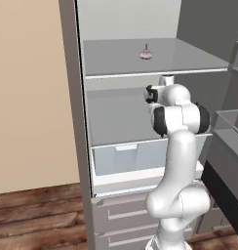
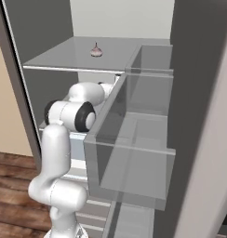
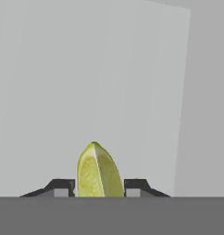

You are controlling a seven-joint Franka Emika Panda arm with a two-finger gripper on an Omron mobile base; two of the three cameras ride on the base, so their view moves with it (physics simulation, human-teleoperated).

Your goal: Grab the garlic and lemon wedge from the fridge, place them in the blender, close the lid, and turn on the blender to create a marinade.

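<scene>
So the lemon wedge (image 3: pixel 98 170) is sitting right between the fingertips (image 3: pixel 62 187) of the end effector (image 3: pixel 99 192), which is reaching into the fridge (image 1: pixel 72 97) under the upper shelf (image 1: pixel 189 61). In the hand view the tips look pressed up against both sides of the wedge, so I'd call it clenched on the lemon, though I can't tell how firm the hold really is.

What could go wrong: a wedge is tapered and slick, so if the squeeze lands on the slanted faces it could squirt out forward or twist when the arm pulls back. I can't see how much room there is under that upper shelf, so lifting early might knock the hand into its edge.

The garlic (image 1: pixel 146 53) is on the shelf above the end effector, well apart from it, not touched yet. Below the end effector is the bluish drawer (image 1: pixel 121 158). Off to its right is the clear door bin (image 2: pixel 134 148), which crowds the way out on that side, so I'd guess backing straight out is safer than swinging right.
</scene>
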